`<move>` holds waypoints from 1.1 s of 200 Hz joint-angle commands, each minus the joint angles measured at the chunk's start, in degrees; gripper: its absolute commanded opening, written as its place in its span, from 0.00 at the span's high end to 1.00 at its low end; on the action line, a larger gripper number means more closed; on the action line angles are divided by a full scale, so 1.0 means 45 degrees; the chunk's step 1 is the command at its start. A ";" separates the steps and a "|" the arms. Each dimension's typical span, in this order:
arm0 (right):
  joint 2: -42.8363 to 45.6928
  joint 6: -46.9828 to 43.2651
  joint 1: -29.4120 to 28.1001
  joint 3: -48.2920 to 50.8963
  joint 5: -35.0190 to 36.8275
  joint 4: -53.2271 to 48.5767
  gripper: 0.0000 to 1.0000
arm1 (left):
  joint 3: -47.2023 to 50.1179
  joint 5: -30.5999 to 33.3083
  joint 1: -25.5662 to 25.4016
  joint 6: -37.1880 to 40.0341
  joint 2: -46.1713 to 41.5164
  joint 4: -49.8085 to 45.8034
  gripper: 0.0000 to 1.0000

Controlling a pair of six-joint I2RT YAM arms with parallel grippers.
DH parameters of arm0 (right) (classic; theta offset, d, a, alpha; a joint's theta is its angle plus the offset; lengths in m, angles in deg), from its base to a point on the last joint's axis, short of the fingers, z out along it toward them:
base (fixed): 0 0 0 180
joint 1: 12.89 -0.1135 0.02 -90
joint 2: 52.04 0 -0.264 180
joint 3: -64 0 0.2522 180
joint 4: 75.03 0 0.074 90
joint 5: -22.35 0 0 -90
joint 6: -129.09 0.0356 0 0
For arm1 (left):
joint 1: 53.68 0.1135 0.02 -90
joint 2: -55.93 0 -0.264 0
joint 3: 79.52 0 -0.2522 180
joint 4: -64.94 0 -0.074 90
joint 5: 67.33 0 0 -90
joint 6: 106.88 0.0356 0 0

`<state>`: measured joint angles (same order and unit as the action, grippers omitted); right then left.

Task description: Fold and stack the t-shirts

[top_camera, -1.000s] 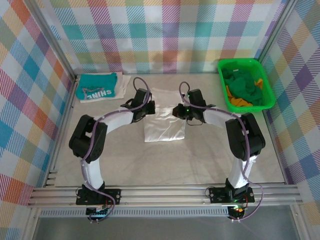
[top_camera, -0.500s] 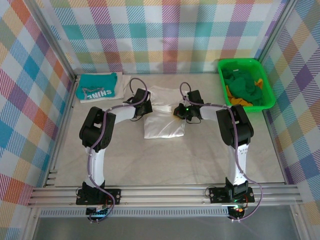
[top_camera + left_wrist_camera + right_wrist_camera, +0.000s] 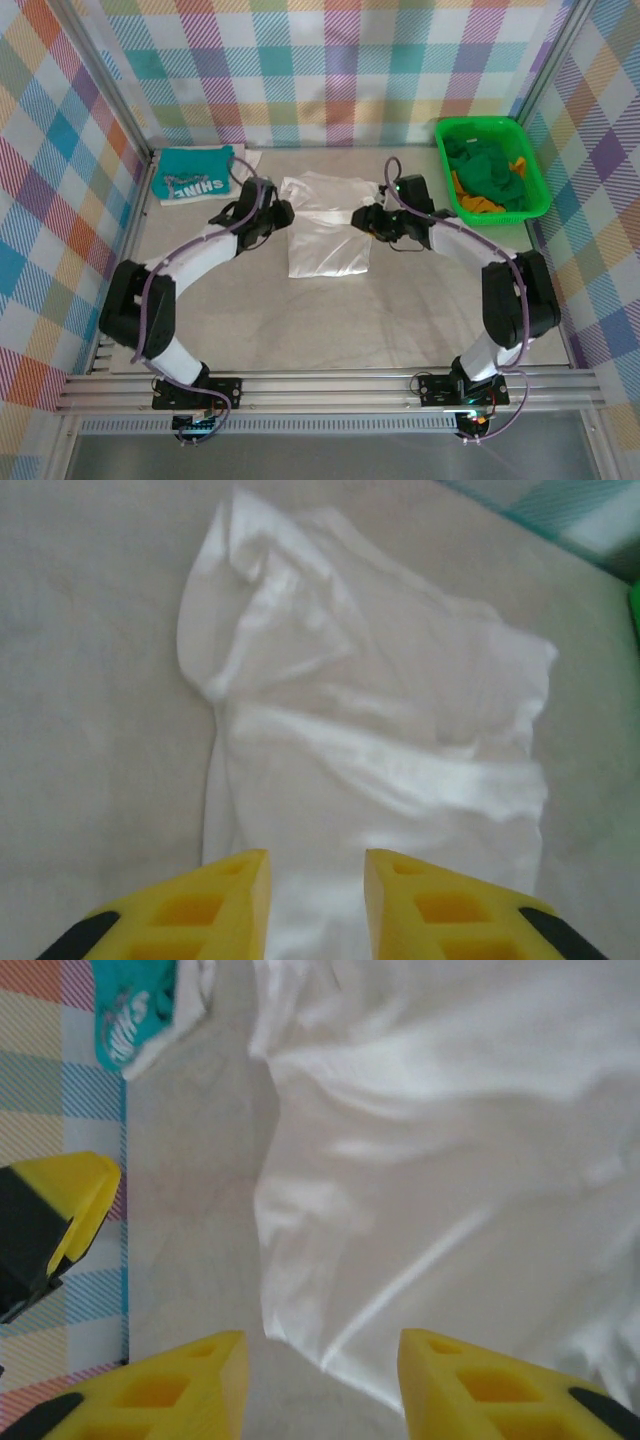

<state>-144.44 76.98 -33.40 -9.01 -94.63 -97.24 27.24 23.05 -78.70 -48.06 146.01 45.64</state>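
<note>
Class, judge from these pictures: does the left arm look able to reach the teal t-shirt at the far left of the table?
Probably yes. The left gripper hangs open and empty beside the white t-shirt, and the teal t-shirt lies close on its own side, with nothing standing between them.

One white t-shirt (image 3: 327,235), one teal t-shirt (image 3: 195,175), one green basket (image 3: 478,122), one left pincer (image 3: 281,213), one right pincer (image 3: 360,218).

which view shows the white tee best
Top external: the whole white tee lies in frame, its outline clear. The left wrist view has most of it, close and blurred, near end cut off. The right wrist view catches one side edge, cropped.
</note>
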 commanded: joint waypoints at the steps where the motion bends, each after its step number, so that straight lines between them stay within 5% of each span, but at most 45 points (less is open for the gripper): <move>1: 0.0088 0.0190 0.0255 0.1123 -0.0644 -0.1356 0.50 | 0.1487 -0.2041 0.0063 -0.0381 -0.0204 0.0235 0.65; 11: 0.0133 0.0389 0.0325 0.1399 -0.0857 -0.1334 0.46 | 0.1937 -0.3015 0.0216 -0.0531 -0.0253 0.0695 0.55; 29: -0.0080 0.0510 0.0355 0.1476 -0.1215 -0.1503 0.45 | 0.2496 -0.4871 0.0442 -0.0888 -0.0028 0.1564 0.53; 58: -0.0339 0.0584 0.0374 0.1680 -0.1100 -0.1495 0.39 | 0.2552 -0.5559 0.0384 -0.0727 0.0416 0.1381 0.51; 69: -0.0540 0.0692 0.0366 0.1693 -0.1284 -0.1321 0.39 | 0.2540 -0.5590 0.0344 -0.0708 0.0596 0.1263 0.44; 117: -0.1340 0.0913 0.0373 0.1501 -0.1491 -0.1001 0.38 | 0.2249 -0.5449 0.0227 -0.0669 0.1357 0.0315 0.42; 163: -0.1737 0.1054 0.0359 0.1348 -0.1679 -0.0832 0.39 | 0.2118 -0.3785 0.0129 -0.0478 0.0333 -0.1973 0.37; 220: -0.2191 0.1427 0.0070 0.1246 -0.1880 -0.0179 0.41 | 0.1807 -0.4288 -0.0389 -0.0799 0.1435 -0.0786 0.38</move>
<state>-153.05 81.98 -32.15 -2.03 -101.45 -100.06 37.97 3.71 -78.37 -51.45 150.01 41.79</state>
